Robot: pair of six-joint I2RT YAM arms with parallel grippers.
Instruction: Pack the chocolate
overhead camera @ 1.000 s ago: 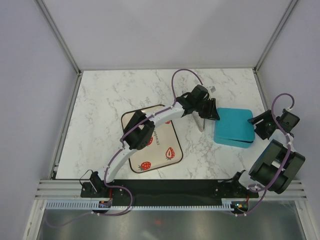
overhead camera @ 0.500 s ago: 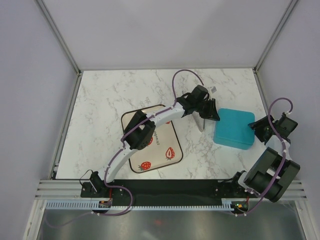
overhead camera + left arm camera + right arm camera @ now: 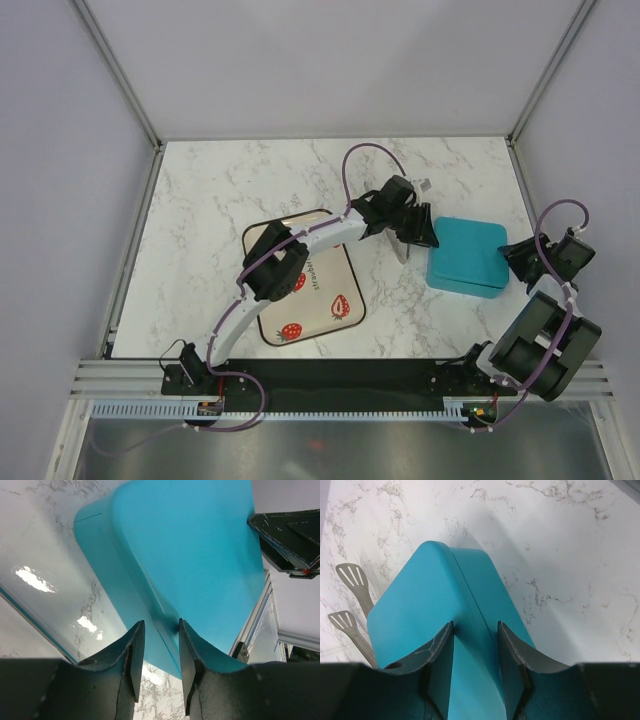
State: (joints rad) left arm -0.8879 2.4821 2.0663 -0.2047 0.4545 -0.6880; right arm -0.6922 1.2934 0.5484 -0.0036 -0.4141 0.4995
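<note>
White marble bench (image 3: 220, 190) carries everything. Left arm (image 3: 300, 245) stretches from the near edge diagonally across to the right half; right arm (image 3: 550, 335) is folded up at the right edge.

Strawberry-print mat (image 3: 325, 285) lies flat left of centre, under the left arm, partly hidden by it. Teal box (image 3: 468, 255) sits right of centre, lid down on its base, well apart from the mat. Metal tongs (image 3: 403, 245) lie just beside the box's left side, with slotted ends showing in the right wrist view (image 3: 352, 595).

Left claw (image 3: 425, 232) is at the box's left edge. Its wrist view shows the fingers a narrow gap apart, the box's lower edge running between them (image 3: 160, 625) — can't tell if they pinch it or just straddle it.

Right claw (image 3: 522, 255) is at the box's right edge. Its fingers are a similar narrow gap apart with teal filling the gap and the lid seam passing between them (image 3: 475, 625) — grip can't be told either.

Chocolate isn't visible in any view; can't tell where it sits.
</note>
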